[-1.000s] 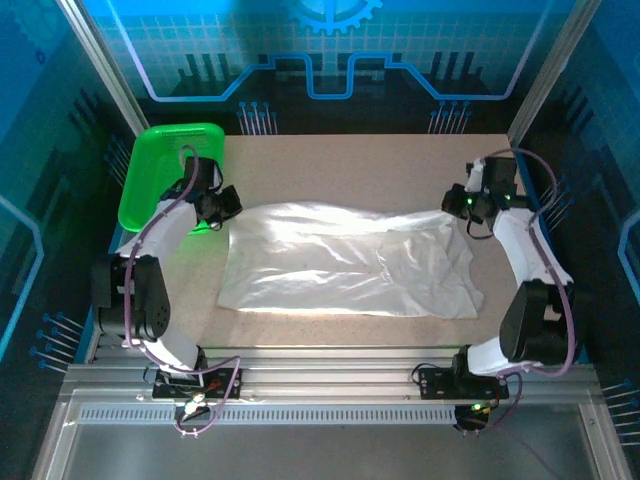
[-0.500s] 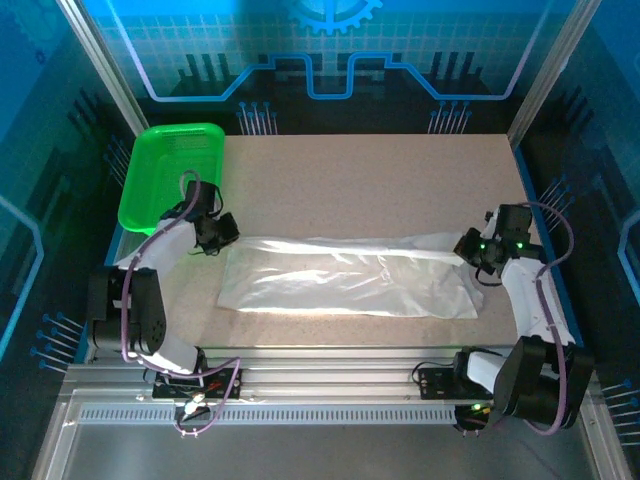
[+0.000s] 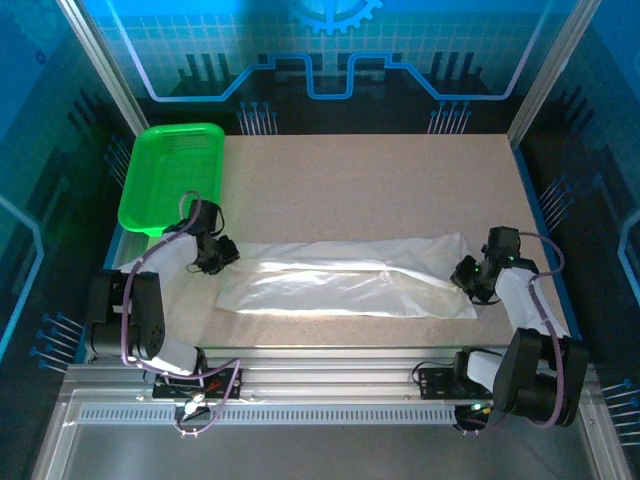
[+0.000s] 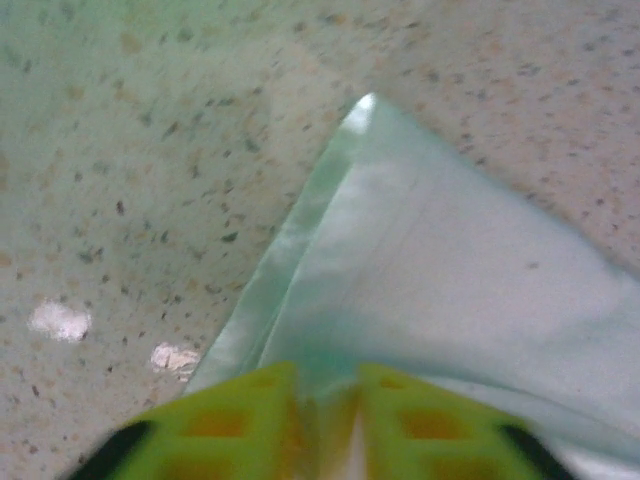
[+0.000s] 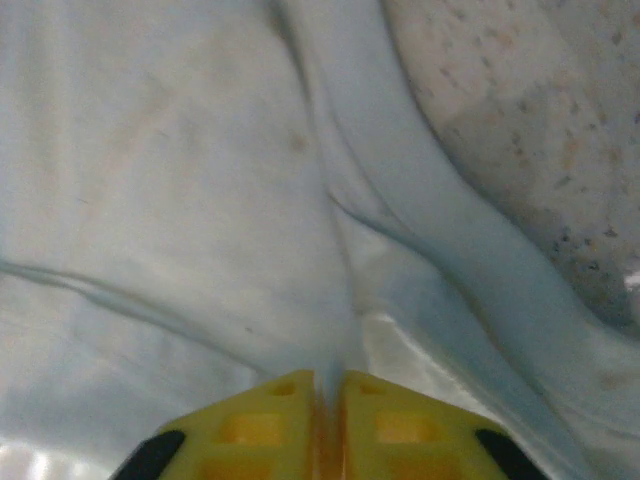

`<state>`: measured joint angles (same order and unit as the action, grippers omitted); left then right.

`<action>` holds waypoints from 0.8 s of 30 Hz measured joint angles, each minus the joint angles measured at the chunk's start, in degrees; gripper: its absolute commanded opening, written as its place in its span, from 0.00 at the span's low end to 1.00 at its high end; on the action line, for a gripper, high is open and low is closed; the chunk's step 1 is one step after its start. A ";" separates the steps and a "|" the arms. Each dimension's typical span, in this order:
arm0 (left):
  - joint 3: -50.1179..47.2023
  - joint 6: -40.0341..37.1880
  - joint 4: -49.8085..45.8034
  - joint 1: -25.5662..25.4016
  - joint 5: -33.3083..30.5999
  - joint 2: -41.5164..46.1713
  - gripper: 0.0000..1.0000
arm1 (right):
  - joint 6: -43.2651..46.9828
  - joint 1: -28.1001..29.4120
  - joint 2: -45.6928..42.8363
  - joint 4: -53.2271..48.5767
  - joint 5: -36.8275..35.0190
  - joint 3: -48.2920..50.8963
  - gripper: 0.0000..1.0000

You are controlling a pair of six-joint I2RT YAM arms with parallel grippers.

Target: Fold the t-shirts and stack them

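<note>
looked down from high above the near edge of the table in the top view, tilted toward its far side and set well back, taking in the whole surface. sat on the left wrist, very close over a t-shirt corner, facing out past the left gripper. sat likewise on the right wrist, past the right gripper, close over folds. shared with the top view the cloth's two ends.
</note>
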<state>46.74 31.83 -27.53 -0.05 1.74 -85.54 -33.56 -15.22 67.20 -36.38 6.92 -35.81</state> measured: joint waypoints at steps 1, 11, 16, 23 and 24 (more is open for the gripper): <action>-0.44 0.26 -0.04 0.00 0.02 0.07 0.65 | -0.44 -0.02 0.46 -0.66 -0.42 0.17 0.42; 7.23 0.63 1.07 -13.05 -1.92 12.66 0.98 | 2.01 7.56 -9.44 1.25 2.38 -4.55 0.74; 13.70 -3.37 7.76 -21.27 3.30 8.00 0.98 | 11.26 16.31 8.76 4.90 7.30 -15.10 0.66; 14.64 -8.90 7.72 -29.40 4.92 0.46 0.98 | 16.68 19.02 24.26 5.31 7.21 -16.37 0.60; 14.62 -9.20 7.74 -29.83 5.09 0.50 0.98 | 17.00 19.37 25.27 5.33 7.17 -16.81 0.60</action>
<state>61.36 22.63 -19.79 -29.89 6.83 -85.03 -16.56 4.14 92.47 -31.05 14.09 -52.62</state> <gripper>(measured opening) 0.982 0.607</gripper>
